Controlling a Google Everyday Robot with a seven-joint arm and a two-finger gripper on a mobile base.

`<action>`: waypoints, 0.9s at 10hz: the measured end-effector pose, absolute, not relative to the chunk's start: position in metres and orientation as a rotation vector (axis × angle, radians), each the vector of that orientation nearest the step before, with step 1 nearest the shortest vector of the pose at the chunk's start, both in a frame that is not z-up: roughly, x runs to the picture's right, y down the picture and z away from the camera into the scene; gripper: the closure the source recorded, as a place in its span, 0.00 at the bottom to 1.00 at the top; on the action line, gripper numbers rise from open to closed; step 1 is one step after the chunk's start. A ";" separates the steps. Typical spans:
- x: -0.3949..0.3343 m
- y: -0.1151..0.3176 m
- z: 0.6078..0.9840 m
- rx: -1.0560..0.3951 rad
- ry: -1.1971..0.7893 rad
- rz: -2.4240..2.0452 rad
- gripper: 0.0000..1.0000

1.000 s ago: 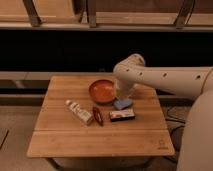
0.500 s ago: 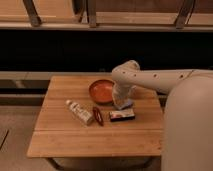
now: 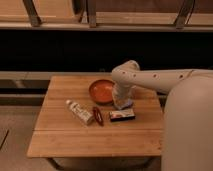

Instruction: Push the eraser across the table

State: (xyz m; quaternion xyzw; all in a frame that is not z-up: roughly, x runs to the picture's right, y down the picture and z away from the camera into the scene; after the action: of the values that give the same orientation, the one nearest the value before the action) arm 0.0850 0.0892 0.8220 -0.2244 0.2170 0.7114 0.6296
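Observation:
The eraser (image 3: 122, 115), a small dark flat block with a white band and red edge, lies on the light wooden plank table (image 3: 75, 140), right of centre. My gripper (image 3: 120, 102) comes in from the right on a white arm and points down just behind the eraser, over a light blue pad (image 3: 126, 104). It sits between the orange bowl (image 3: 101, 91) and the eraser.
A white tube (image 3: 80, 112) lies left of centre and a slim red oblong object (image 3: 98, 116) lies beside it, just left of the eraser. My white arm (image 3: 160, 80) and body fill the right side. A dark bench wall runs behind the table.
The gripper has moved down towards the table. The eraser and the other things have not moved.

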 end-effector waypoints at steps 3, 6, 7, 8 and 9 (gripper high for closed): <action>0.091 0.097 0.829 -0.519 0.458 1.646 1.00; 0.090 0.104 0.840 -0.532 0.413 1.620 1.00; 0.089 0.105 0.844 -0.535 0.400 1.600 1.00; 0.086 0.104 0.850 -0.536 0.386 1.569 1.00; 0.080 0.101 0.857 -0.537 0.368 1.528 1.00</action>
State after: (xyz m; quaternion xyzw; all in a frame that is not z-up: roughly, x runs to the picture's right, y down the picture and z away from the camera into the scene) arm 0.0805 0.1014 0.8566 -0.2388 0.1635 0.6792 0.6745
